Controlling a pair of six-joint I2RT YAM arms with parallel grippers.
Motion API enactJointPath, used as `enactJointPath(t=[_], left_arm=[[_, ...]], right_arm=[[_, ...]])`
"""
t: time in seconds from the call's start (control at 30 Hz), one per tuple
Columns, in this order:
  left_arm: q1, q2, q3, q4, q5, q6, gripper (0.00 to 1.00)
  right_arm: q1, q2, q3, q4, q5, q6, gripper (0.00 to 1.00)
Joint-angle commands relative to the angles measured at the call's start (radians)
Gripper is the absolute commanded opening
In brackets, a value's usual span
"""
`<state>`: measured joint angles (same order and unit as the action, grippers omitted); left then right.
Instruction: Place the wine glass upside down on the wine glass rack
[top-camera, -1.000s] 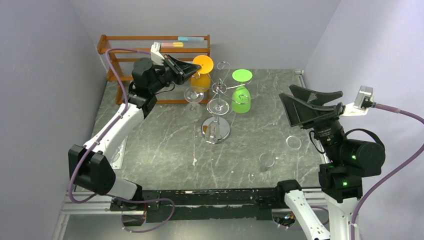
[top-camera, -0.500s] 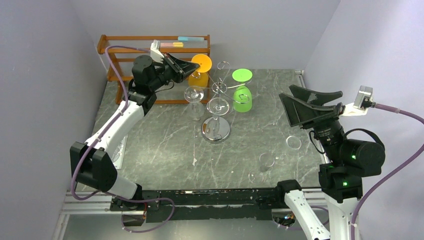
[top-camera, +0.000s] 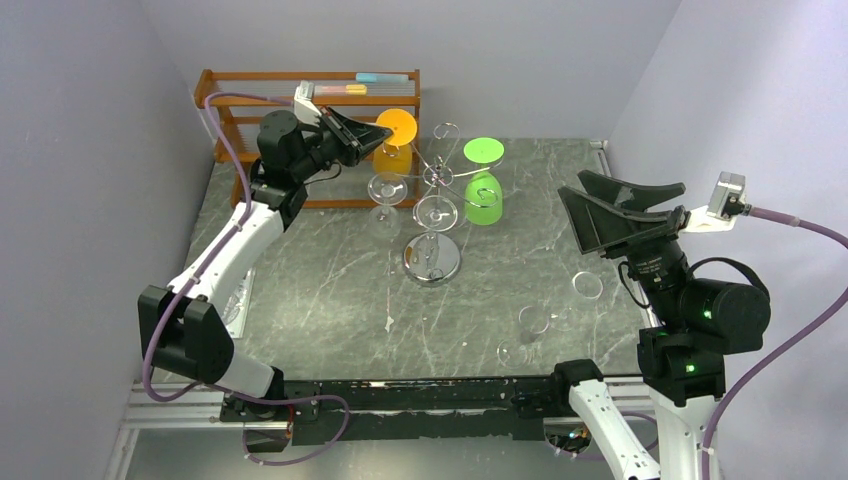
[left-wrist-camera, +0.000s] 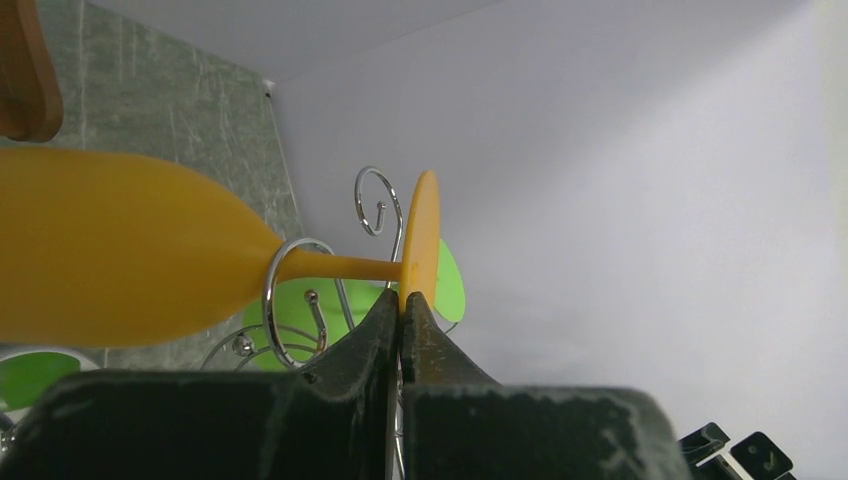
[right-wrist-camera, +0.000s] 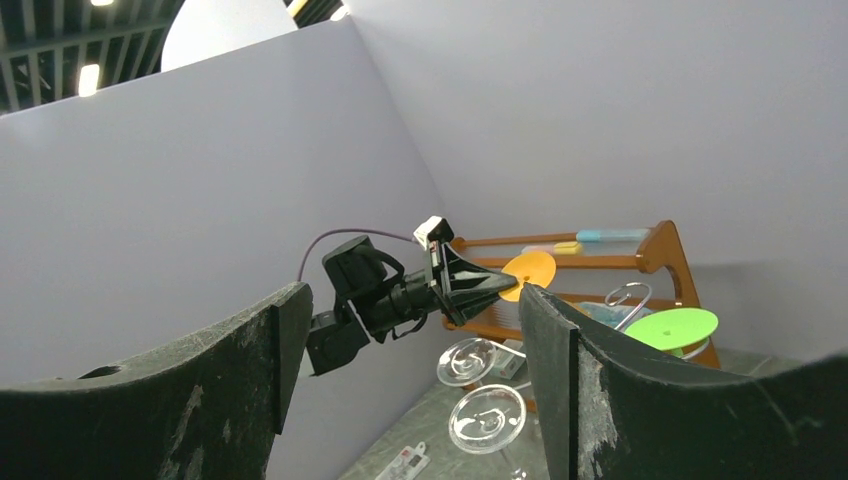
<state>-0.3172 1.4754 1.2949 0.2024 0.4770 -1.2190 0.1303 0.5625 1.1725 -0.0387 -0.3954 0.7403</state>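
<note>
The left claw (left-wrist-camera: 402, 312) is pinched shut on the foot rim of the orange wine glass (left-wrist-camera: 120, 262). The glass's stem passes through a curled loop of the wine glass rack (top-camera: 432, 262), bowl downward. A wooden shelf (top-camera: 240, 100) stands close behind. Clear glasses (top-camera: 388, 190) and a green glass (top-camera: 483, 200) hang alongside. The right claw (right-wrist-camera: 412, 300) gapes wide, holding nothing, above the worktop's (top-camera: 320, 290) right edge.

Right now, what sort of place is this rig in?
Probably a lab test cell, not a home: plain partition walls box in the table, and an open industrial ceiling with strip lights shows above them.
</note>
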Motion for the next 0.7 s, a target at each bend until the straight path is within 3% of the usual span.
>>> enactJointPath(t=[0.0,0.67], left_arm=[[0.022,-0.055,-0.03,0.067,0.002,0.018,0.05],[0.029,-0.084,-0.052,-0.111,0.006,0.15,0.1]], right_arm=[[0.002,-0.012,0.009,0.0,-0.005,0.014,0.79],[0.003,-0.021,-0.012,0.014,-0.008,0.02,0.79]])
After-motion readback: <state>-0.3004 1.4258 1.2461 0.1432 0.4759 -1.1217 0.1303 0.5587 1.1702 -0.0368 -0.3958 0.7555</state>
